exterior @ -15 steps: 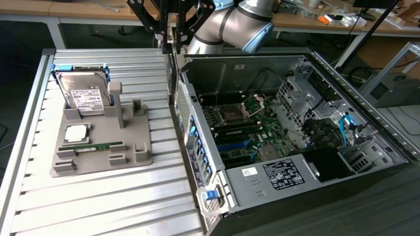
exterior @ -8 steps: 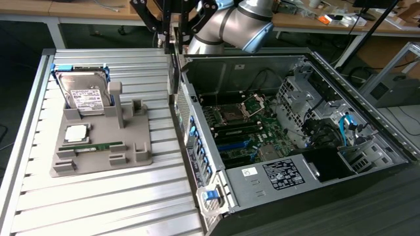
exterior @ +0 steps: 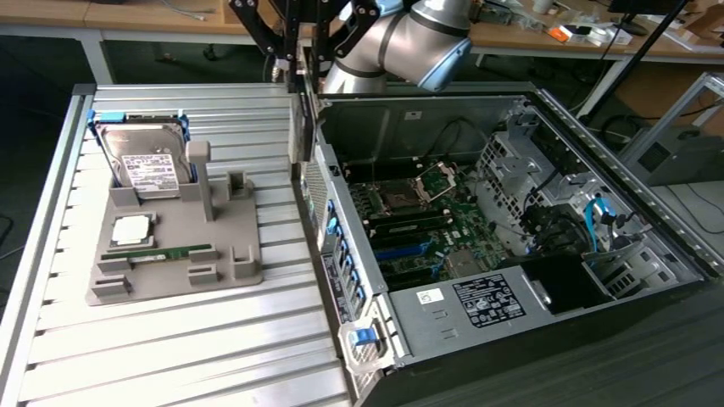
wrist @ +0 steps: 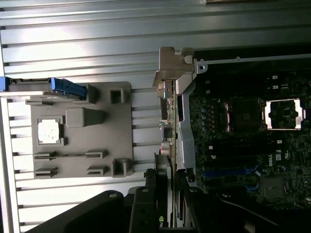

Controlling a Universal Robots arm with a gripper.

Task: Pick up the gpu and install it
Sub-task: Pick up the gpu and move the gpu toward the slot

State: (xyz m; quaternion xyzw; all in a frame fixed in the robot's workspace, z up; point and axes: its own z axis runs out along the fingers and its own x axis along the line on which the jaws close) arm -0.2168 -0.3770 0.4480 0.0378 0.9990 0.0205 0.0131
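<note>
The gpu [exterior: 301, 119] hangs edge-down as a thin dark card from my gripper [exterior: 294, 66], which is shut on its upper edge. It is in the air over the open computer case's wall [exterior: 339, 246], on the side facing the grey holder. In the wrist view the gpu [wrist: 166, 121] is seen edge-on, with its silvery bracket [wrist: 171, 63] at the far end and my gripper [wrist: 166, 196] closed around it. The motherboard [exterior: 425, 225] lies inside the case on the exterior view's right of the card, its blue and black slots [wrist: 228, 170] exposed.
A grey holder [exterior: 226, 246] on the slatted table [exterior: 169, 339] carries a hard drive [exterior: 147, 161] standing upright, a processor chip [exterior: 132, 227] and a green memory stick [exterior: 158, 253]. The case holds drive cages [exterior: 543, 186] and a power supply [exterior: 487, 301]. Desks stand behind.
</note>
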